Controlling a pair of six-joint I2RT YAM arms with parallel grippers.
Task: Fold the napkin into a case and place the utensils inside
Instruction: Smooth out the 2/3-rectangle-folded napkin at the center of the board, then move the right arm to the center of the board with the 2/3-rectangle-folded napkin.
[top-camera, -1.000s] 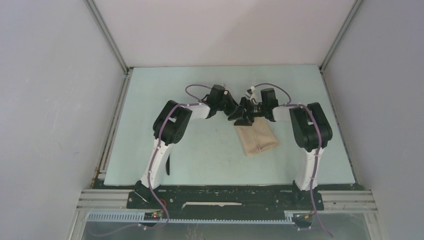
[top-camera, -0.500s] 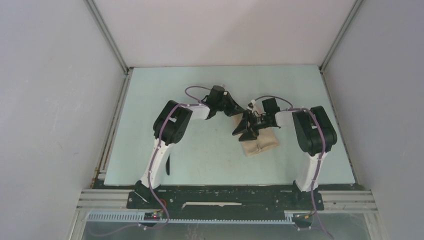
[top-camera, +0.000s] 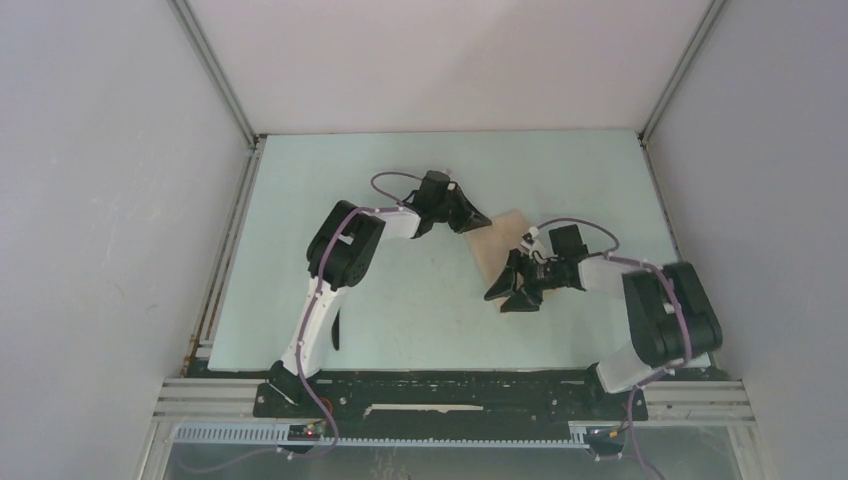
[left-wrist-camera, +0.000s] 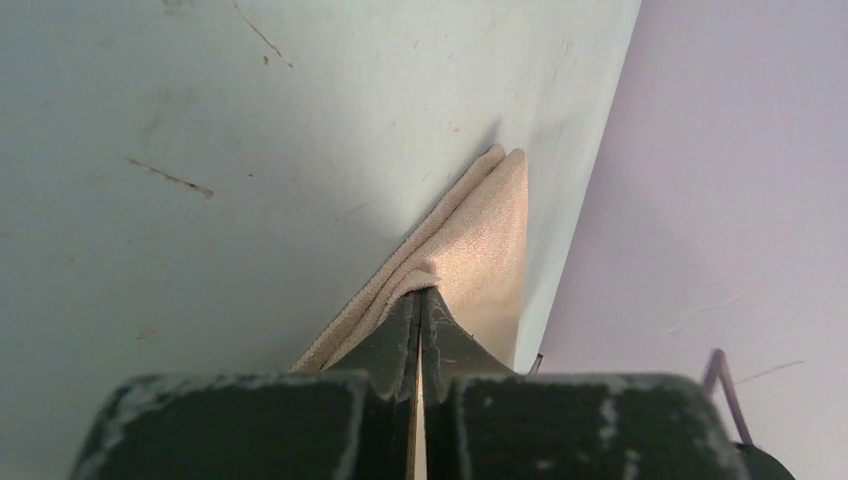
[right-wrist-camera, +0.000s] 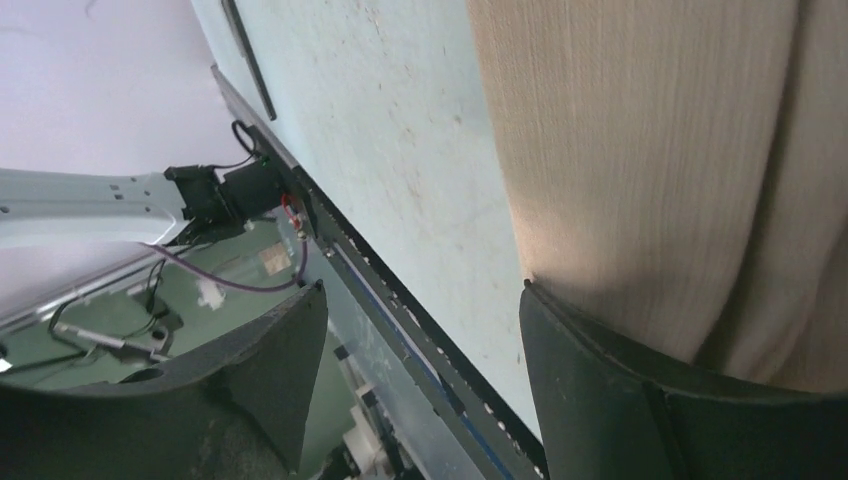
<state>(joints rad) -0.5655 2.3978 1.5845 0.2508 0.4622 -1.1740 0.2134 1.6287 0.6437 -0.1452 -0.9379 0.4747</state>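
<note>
Top camera high, downward; wrist cameras close, sharing napkin (left-wrist-camera: 480, 240).

Napkin (top-camera: 497, 243) on table (top-camera: 400, 320), left end effector (top-camera: 480, 222) behind, right end effector (top-camera: 507, 298) before

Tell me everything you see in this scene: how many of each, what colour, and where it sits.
Soft beige cloth napkin: one, beige, folded, mid-table between the two arms.
Slim black table knife: one, black, near edge of the table beside the left arm's base, partly hidden by that arm.
Flat pale green table: one, pale green, under everything.
Left end effector: one, black, shut on the napkin's far left corner.
Right end effector: one, black, open, at the napkin's near end with one finger over the cloth.
</note>
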